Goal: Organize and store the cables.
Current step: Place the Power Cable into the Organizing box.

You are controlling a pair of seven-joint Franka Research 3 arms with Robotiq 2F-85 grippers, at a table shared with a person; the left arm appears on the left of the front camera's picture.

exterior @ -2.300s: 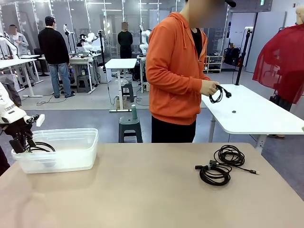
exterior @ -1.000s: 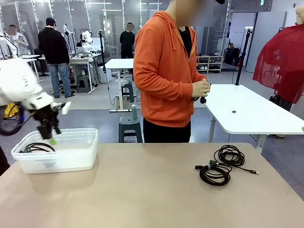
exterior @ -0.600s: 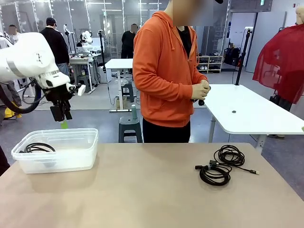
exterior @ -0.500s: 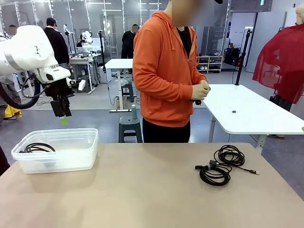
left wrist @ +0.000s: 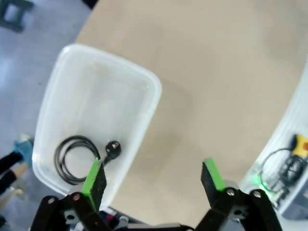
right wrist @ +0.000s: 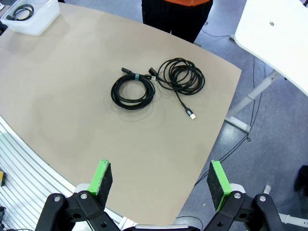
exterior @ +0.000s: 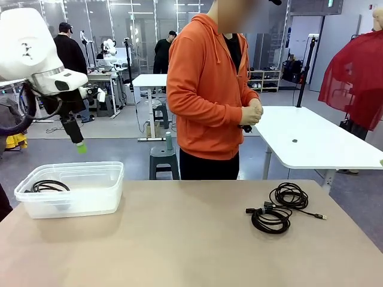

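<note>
1 cable coil (left wrist: 74,156) sat in the clear bin (exterior: 116,179), so approx a third done. 2 more coils (exterior: 272,219) lay on the desk (exterior: 179,239) far right, not yet stowed. Left fingers (left wrist: 94,178) hung spread, empty, above the bin. Right fingers (right wrist: 102,175) were spread wide, empty, high over the desk.

The counter (exterior: 179,239) is plain tan. At its right, two coiled cables (exterior: 272,218) are black, one bound by a pale band. A third black cable (exterior: 48,186) lies in the translucent milky-white tub (exterior: 90,200) at left. The left tool (exterior: 79,145) and right tool (right wrist: 159,175) are black with bright green pads (right wrist: 102,177). The arm (exterior: 27,45) at upper left is white. The person's hoodie (exterior: 203,89) is orange.
</note>
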